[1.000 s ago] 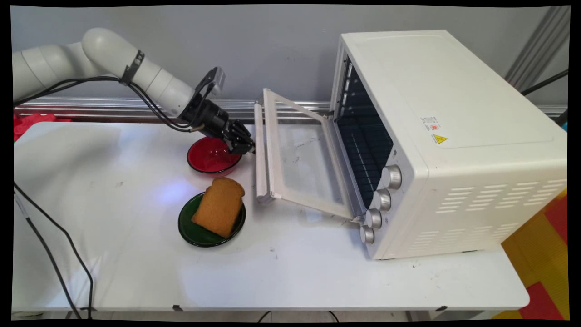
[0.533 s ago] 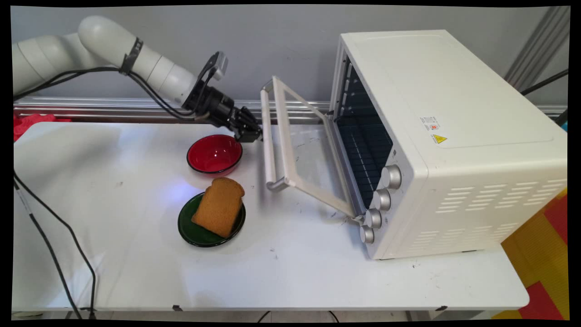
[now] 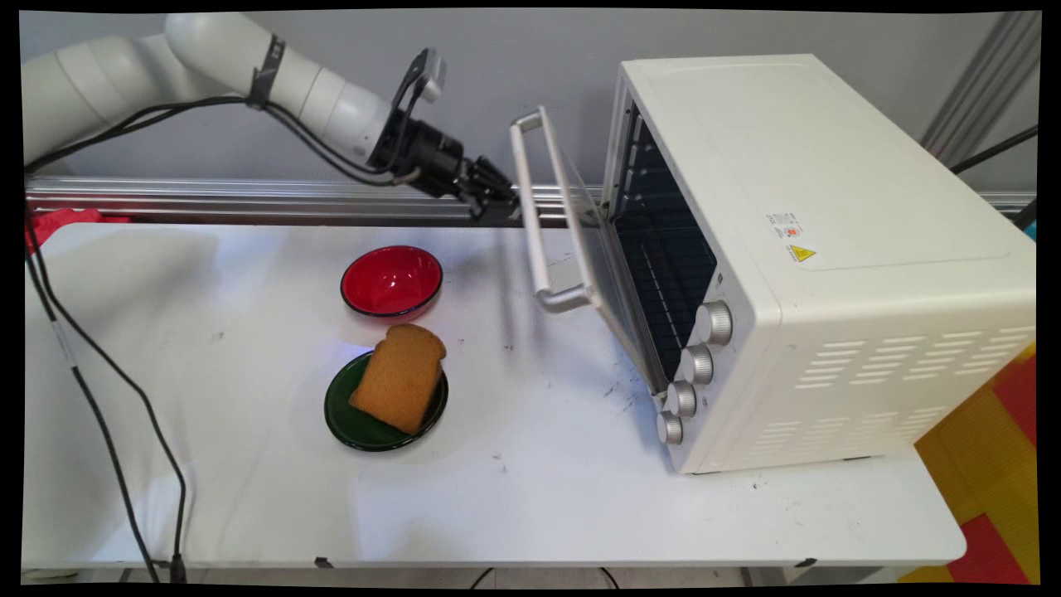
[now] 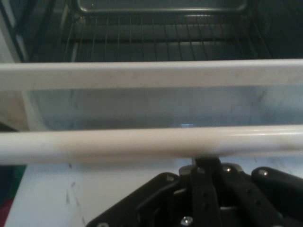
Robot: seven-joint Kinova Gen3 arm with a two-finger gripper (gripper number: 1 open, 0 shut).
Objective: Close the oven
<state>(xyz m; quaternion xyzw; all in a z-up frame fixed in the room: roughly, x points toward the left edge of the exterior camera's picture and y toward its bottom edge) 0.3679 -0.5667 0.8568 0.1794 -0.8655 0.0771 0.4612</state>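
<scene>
A white table (image 3: 530, 506) carries everything here, its surface scuffed with small dark marks. On its right side sits a white toaster oven (image 3: 829, 249), reaching toward the back edge and taking up much of that end. Near the middle, toward the back, there's a red bowl (image 3: 390, 281). Just in front of it, a green plate (image 3: 365, 423) rests on the table with a slice of toast (image 3: 400, 376) lying on it. The plate and bowl sit near each other, not touching.

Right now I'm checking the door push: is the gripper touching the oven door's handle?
Touching. In the hand view the gripper presses up against the handle bar, no gap between.
</scene>
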